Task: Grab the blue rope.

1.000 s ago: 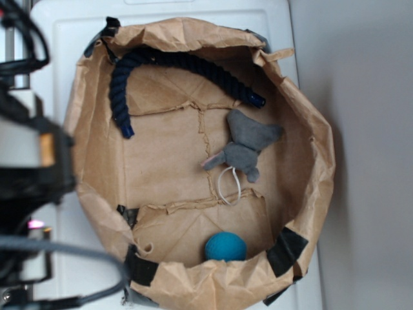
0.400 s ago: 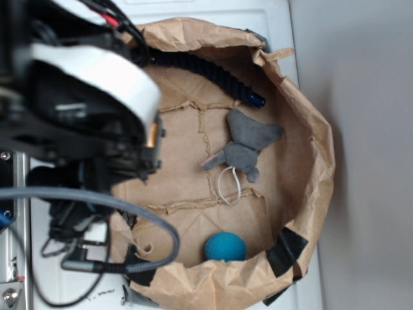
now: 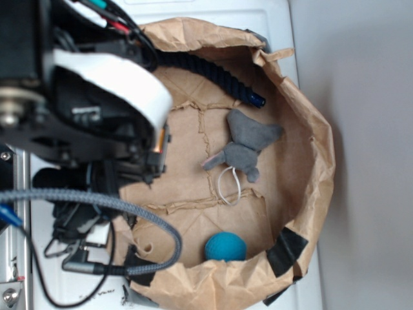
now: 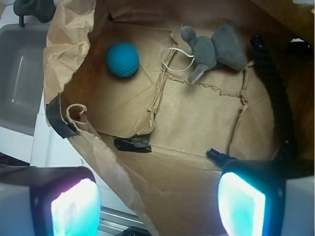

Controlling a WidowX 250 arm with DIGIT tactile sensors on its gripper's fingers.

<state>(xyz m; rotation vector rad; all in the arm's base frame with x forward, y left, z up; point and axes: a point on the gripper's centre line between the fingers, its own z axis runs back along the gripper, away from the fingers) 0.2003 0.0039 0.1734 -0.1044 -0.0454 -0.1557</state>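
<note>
The blue rope [image 3: 213, 74] is a thick dark navy twist lying along the far inner wall of a shallow brown paper bag [image 3: 310, 129]. Its shiny capped end rests near the grey mouse, and its left half is hidden under my arm [image 3: 97, 110]. In the wrist view the rope [image 4: 271, 83] runs down the right side, and its other capped end lies just beside my right finger [image 4: 241, 204]. My gripper [image 4: 157, 206] is open, hovering over the bag's wall, with only brown paper between the glowing pads.
A grey stuffed mouse [image 3: 245, 145] with a white cord loop lies mid-bag. A teal ball [image 3: 226, 247] sits by the near wall. Black tape patches the crumpled rim. A grey tray [image 4: 19, 83] stands outside the bag.
My arm has swung in from the left over the bag's left side, covering the rope's left half, and has edged slightly further right in the last half second. The objects have not moved.
</note>
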